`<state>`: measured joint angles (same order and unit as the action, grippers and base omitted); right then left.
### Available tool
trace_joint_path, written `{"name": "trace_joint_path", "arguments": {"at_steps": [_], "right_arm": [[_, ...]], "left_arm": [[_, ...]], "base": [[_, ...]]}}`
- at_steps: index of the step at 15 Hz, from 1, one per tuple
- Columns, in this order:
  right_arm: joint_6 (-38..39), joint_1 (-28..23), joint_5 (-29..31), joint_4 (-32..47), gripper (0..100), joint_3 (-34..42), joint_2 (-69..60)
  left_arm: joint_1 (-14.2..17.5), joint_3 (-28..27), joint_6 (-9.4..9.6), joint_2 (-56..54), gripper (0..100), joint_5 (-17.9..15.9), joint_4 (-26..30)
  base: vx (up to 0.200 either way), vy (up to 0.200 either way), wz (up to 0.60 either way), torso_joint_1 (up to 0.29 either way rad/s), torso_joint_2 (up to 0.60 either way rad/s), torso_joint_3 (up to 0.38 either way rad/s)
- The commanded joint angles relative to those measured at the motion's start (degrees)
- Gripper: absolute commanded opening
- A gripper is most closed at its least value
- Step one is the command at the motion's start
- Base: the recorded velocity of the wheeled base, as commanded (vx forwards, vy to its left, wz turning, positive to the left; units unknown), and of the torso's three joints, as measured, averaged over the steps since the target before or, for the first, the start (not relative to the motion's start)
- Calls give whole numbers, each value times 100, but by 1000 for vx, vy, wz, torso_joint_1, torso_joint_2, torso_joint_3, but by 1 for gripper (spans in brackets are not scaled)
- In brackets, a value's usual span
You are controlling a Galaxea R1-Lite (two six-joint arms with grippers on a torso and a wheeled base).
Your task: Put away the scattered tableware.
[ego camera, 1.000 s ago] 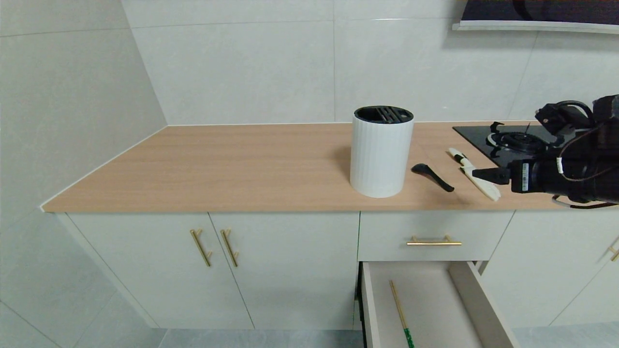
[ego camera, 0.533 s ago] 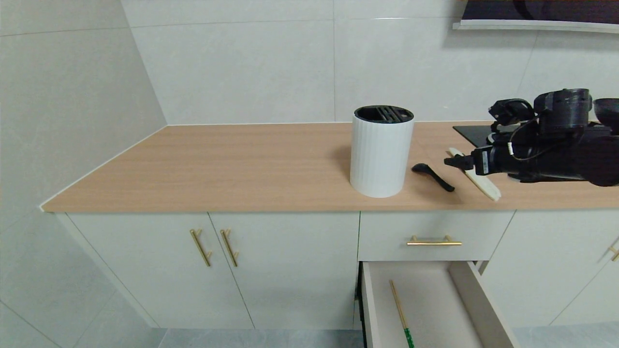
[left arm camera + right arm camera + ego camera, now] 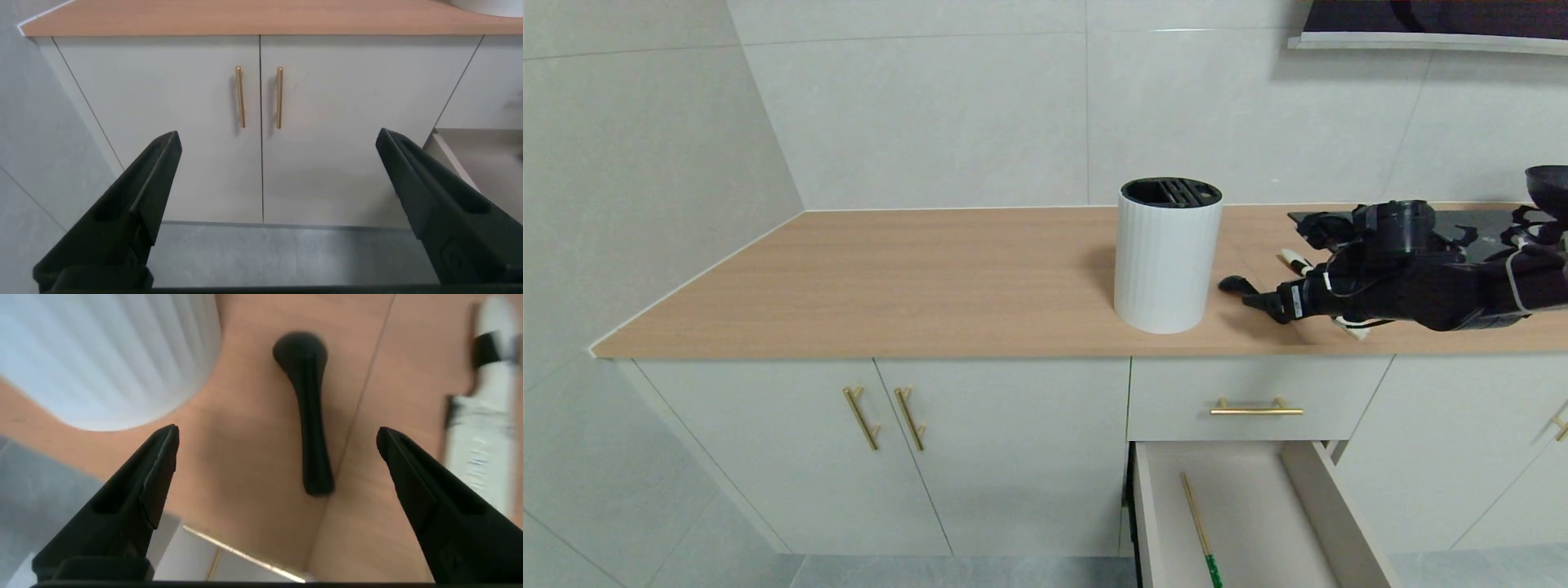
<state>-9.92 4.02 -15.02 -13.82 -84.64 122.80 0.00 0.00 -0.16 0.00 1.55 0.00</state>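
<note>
1. At the right of the head view, on the wooden desk (image 3: 947, 278), a black spoon (image 3: 1235, 284) lies just to the right of a tall white ribbed holder (image 3: 1167, 257).
2. The right hand (image 3: 1255, 300) comes in from the right edge of the frame, low over the desk, with its tips at the spoon's handle. The bowl end pokes out on the side towards the holder.
3. In the right wrist view the right hand (image 3: 276, 437) is spread wide and has hold of nothing. The spoon (image 3: 304, 408) lies on the desk in the gap between the two fingers (image 3: 155, 482), and neither finger touches it. The holder (image 3: 106, 351) is just beside one finger.
4. A white knife (image 3: 1294, 261) lies on the desk just beyond the spoon, partly behind the arm. In the wrist view it (image 3: 482, 433) sits near the other finger.
5. In the lower right of the head view a drawer (image 3: 1307, 506) stands pulled out, with chopsticks (image 3: 1199, 527) lying inside.
6. The left hand (image 3: 278, 155) is also wide open and empty, facing the cabinet doors (image 3: 261, 122) below the desk.
</note>
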Motion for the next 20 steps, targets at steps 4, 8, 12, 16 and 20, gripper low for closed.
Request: {"name": "trace_joint_path", "arguments": {"at_steps": [4, 8, 12, 16, 20], "right_arm": [[17, -130, 8, -138, 100, -378, 658], [26, -121, 52, -261, 100, -404, 790], [34, -121, 60, -419, 100, -404, 807], [34, -121, 78, -419, 100, -536, 939], [34, -121, 78, -419, 0, -545, 966]], "left_arm": [[0, 0, -2, 0, 100, 3, 0], [0, 0, -2, 0, 100, 3, 0], [0, 0, -2, 0, 100, 3, 0], [0, 0, -2, 0, 100, 3, 0], [0, 0, -2, 0, 100, 3, 0]], "base": [[0, 0, 0, 0, 0, 0], [0, 0, 0, 0, 0, 0], [0, 0, 0, 0, 0, 0], [0, 0, 0, 0, 0, 0], [0, 0, 0, 0, 0, 0]]}}
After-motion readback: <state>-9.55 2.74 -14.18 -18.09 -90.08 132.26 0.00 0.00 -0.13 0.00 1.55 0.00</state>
